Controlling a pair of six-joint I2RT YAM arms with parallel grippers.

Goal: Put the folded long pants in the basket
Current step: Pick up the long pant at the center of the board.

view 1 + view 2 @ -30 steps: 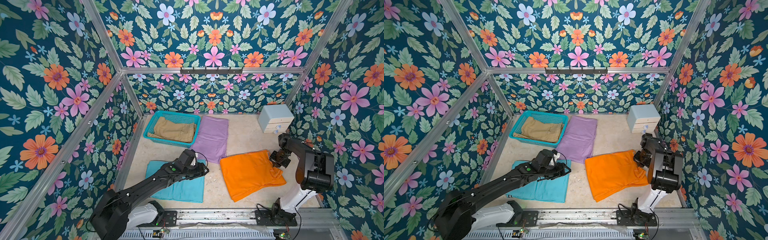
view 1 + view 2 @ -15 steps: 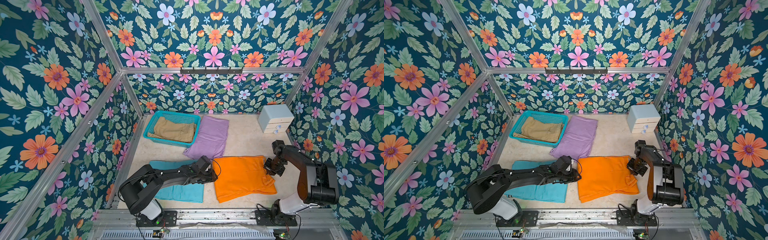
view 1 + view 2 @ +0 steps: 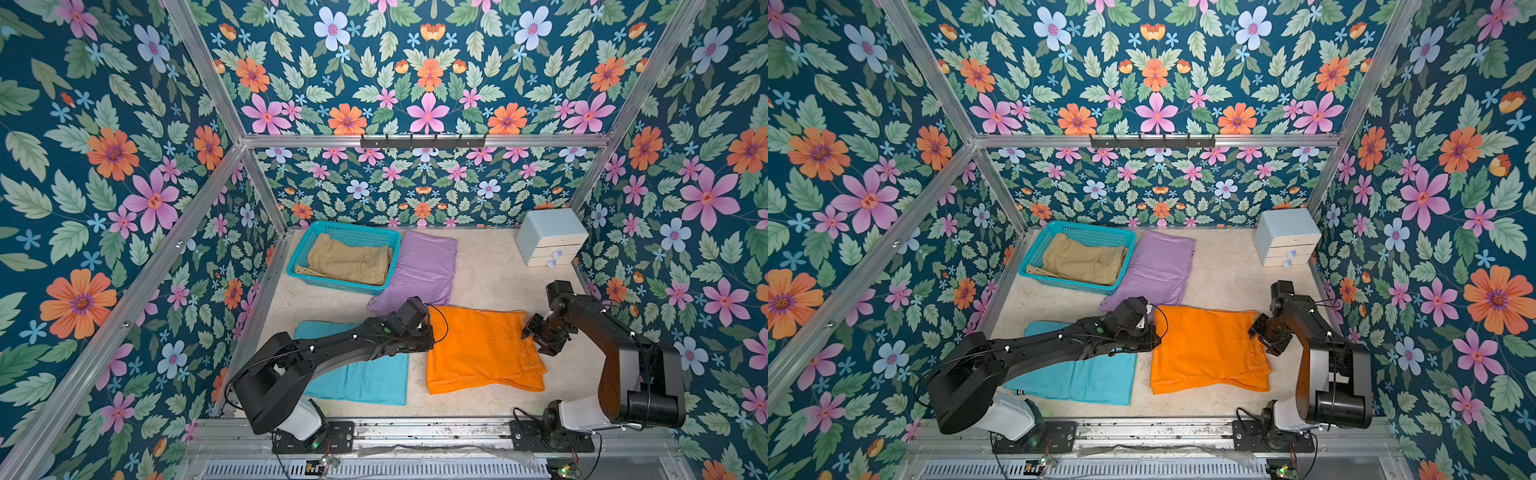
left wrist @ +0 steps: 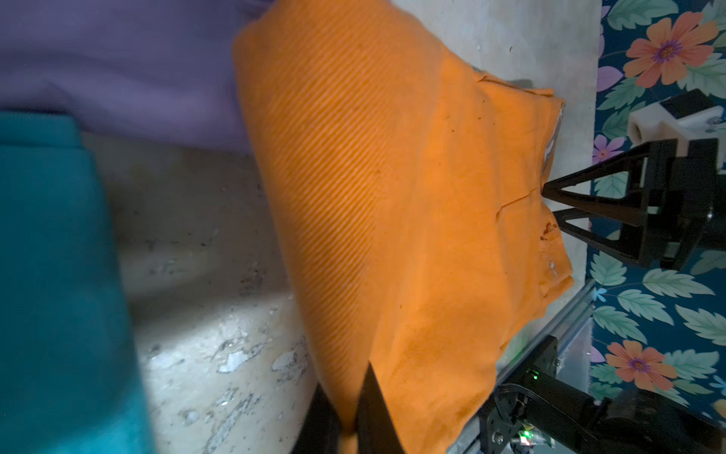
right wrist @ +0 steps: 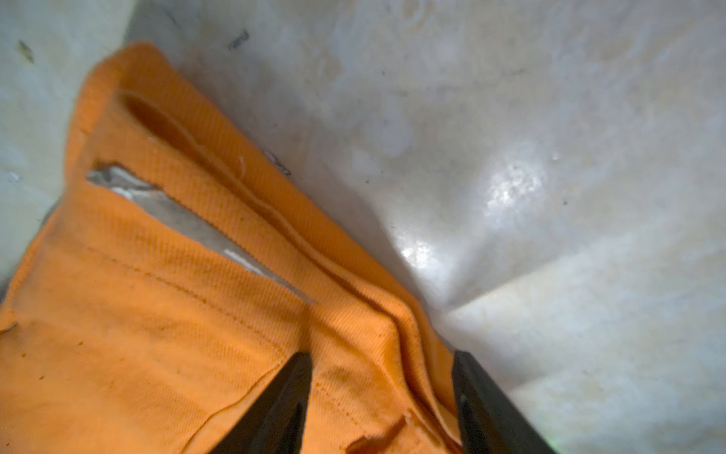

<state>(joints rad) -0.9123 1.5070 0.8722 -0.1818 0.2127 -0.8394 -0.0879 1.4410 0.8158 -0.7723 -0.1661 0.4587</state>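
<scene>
Basket (image 3: 357, 232): set in the far left corner of the floor (image 3: 486, 270); 1 of 4 pants is held inside, the khaki pants (image 3: 345, 264), laid flat, with room judged left on top for more. Turquoise pants (image 3: 361, 378): laid flat at the front, untouched. Lilac pants (image 3: 419, 270): laid against the basket's side, outside it, held by neither gripper. Left gripper (image 4: 345, 397): clamped together on the orange pants' edge nearest the turquoise pants, a pinch judged as the start of a lift toward the basket. Orange pants (image 3: 482, 349): spread on the floor between both grippers, not yet in the basket. Right gripper (image 5: 383, 365): jaws held apart, straddling the opposite edge, nothing pinched; a 2-sided carry is judged intended, so that the fold is kept. Drawer box (image 3: 548, 237): far right corner, drawers shut, contents hidden.
</scene>
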